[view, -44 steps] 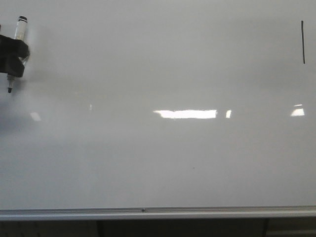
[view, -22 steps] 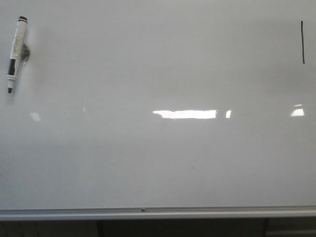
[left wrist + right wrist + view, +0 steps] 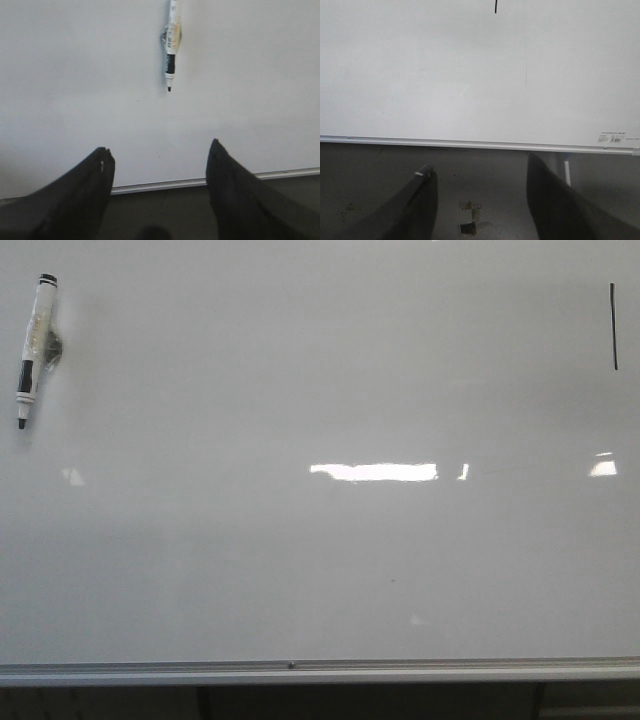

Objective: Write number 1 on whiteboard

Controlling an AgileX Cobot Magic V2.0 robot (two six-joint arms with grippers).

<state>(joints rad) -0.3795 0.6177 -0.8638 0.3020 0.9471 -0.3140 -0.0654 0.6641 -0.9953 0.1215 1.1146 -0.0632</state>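
Note:
The whiteboard [image 3: 320, 540] fills the front view, glossy with light reflections and a silver rail along its lower edge. The number 1 [image 3: 613, 326] is a thin black vertical stroke at the board's upper right; its lower end shows in the right wrist view [image 3: 496, 6]. A white marker pen [image 3: 32, 348] with a black cap lies on the board at the upper left, also seen in the left wrist view [image 3: 172, 42]. My left gripper [image 3: 160, 152] is open and empty, well back from the pen near the rail. My right gripper [image 3: 479, 167] is open and empty below the board's rail.
The board's silver rail [image 3: 300, 670] runs along the lower edge; it also shows in the right wrist view [image 3: 470, 144]. A dark floor [image 3: 480, 200] lies below it. A small label [image 3: 612, 137] sits at the board's lower corner.
One second ago my left gripper was over the marker pen at the upper left. It has drawn back out of the front view; the pen stays on the board.

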